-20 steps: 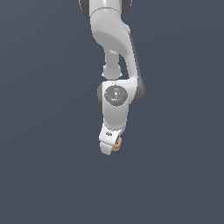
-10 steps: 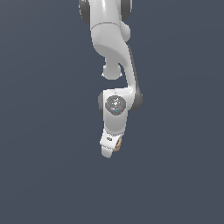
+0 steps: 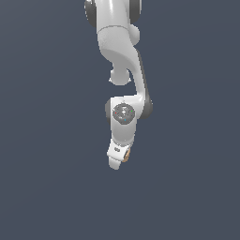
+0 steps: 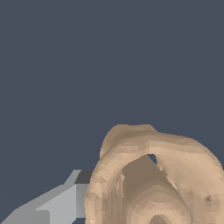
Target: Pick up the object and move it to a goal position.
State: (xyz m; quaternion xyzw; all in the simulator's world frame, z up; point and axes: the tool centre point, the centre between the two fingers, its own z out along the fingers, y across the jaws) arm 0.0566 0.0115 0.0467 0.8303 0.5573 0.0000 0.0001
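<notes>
Exterior view: small tan ribbed cylindrical object pinched at white gripper, not yet lifted. Compared with a second ago, almost unchanged. Likely just before lifting; goal unseen.

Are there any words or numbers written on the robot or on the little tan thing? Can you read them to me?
No readable text anywhere.
The gripper has a small dark mark on its white body, too small and blurred to read.
The round grey disc on the arm's joint shows tiny coloured specks, not letters.
The tan object is bare in the wrist view: only ribs and a hollow, no label.
</notes>
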